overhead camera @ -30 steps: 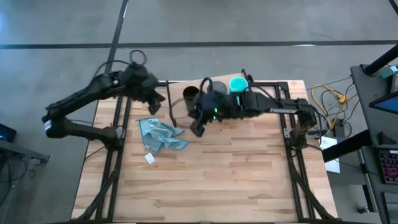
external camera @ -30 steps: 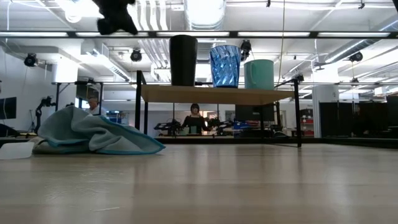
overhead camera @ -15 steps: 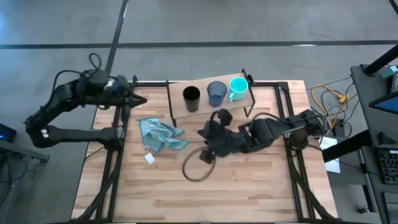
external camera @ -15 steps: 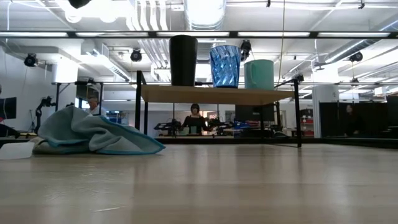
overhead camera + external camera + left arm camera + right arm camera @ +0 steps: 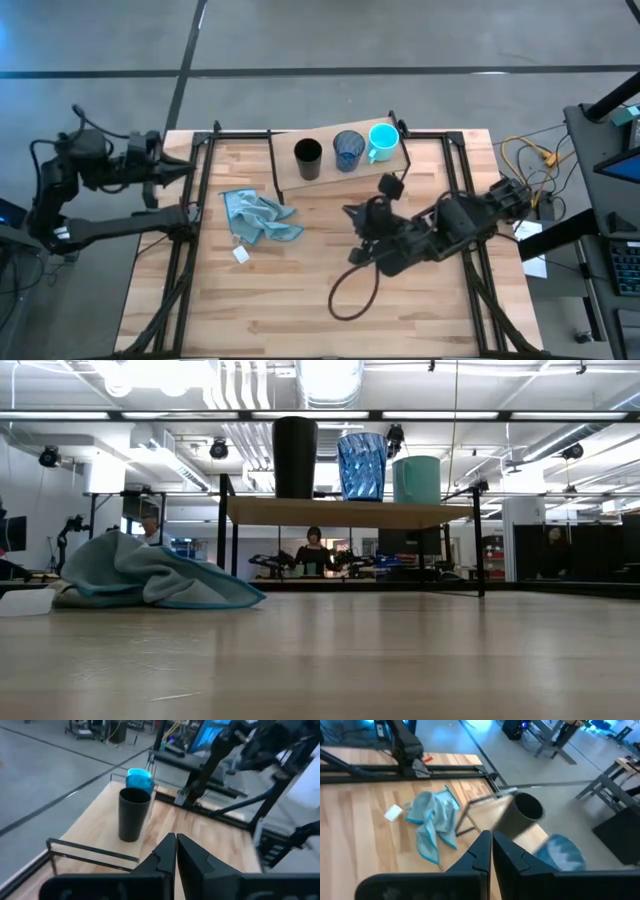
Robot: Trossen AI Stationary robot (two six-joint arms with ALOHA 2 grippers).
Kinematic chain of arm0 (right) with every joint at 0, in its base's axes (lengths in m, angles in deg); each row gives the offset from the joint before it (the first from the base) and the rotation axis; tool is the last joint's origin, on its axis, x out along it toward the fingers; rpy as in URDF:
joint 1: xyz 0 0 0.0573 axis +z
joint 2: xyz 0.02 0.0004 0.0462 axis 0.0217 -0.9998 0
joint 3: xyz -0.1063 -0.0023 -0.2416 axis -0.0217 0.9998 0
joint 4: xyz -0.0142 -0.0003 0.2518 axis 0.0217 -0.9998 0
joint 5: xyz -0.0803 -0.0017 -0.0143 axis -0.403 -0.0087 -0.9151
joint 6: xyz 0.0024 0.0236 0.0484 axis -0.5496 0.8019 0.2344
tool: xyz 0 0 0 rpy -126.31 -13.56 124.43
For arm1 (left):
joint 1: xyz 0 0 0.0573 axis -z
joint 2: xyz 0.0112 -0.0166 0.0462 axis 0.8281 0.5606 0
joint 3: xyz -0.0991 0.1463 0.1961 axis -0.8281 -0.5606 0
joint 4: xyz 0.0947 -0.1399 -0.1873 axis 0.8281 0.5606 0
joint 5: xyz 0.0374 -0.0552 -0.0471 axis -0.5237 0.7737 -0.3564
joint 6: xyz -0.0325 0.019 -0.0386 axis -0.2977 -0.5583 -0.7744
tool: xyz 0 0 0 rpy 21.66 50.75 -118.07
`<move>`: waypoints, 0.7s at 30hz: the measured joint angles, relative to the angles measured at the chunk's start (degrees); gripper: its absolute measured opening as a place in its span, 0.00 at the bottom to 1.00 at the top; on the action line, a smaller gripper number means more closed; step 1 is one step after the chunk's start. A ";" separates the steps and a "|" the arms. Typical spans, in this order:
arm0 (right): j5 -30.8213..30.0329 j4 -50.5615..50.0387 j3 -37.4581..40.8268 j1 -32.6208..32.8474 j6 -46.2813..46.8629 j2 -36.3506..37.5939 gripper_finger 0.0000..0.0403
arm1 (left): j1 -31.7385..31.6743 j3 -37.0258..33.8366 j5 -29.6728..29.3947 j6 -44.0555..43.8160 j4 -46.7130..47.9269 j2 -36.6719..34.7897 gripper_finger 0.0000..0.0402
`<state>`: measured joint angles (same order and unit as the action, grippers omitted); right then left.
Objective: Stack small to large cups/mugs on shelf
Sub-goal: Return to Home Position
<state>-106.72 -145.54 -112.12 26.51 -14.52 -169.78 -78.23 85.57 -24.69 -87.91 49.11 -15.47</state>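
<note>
The right claw (image 5: 490, 851) has its two fingers pressed together with barely a slit between them. It holds nothing and touches nothing. We find it hanging over the table (image 5: 300, 300), short of the shelf (image 5: 335, 176) and apart from it. Beyond its tips, on the shelf board, stand three vessels upright in one row. The black cup (image 5: 308, 158) is at the end toward the left arm, the blue glass cup (image 5: 348, 150) is in the middle, and the teal mug (image 5: 383, 140) is at the far end. A crumpled light blue cloth (image 5: 258, 215) lies on the table beside this claw, toward the left arm, with a small white tag (image 5: 240, 254) just next to it.

The left claw (image 5: 176, 851) is likewise closed and empty. We note it held over the table's left edge, well apart from the shelf and pointing across at it. Of the three vessels, the black cup is nearest to its tips, with the blue glass cup behind.
</note>
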 joint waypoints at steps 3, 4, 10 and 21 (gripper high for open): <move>0.17 -4.48 0.02 -0.02 1.91 2.10 0.02 | 0.00 -2.45 0.22 -2.48 0.24 -2.26 0.00; 0.17 -6.40 0.04 0.00 2.90 2.96 0.02 | 0.00 -3.16 0.26 -2.67 0.28 -2.82 0.00; 2.67 -10.69 2.21 0.53 5.85 7.34 0.02 | -0.01 -6.68 0.26 -5.61 -0.94 -6.86 0.00; 4.00 -10.67 18.63 2.59 9.23 20.59 0.02 | -0.04 -12.83 -0.26 -6.75 -2.47 -9.29 0.00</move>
<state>-102.72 -156.21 -93.49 29.10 -5.29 -149.19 -78.28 72.74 -24.95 -94.66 46.64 -24.76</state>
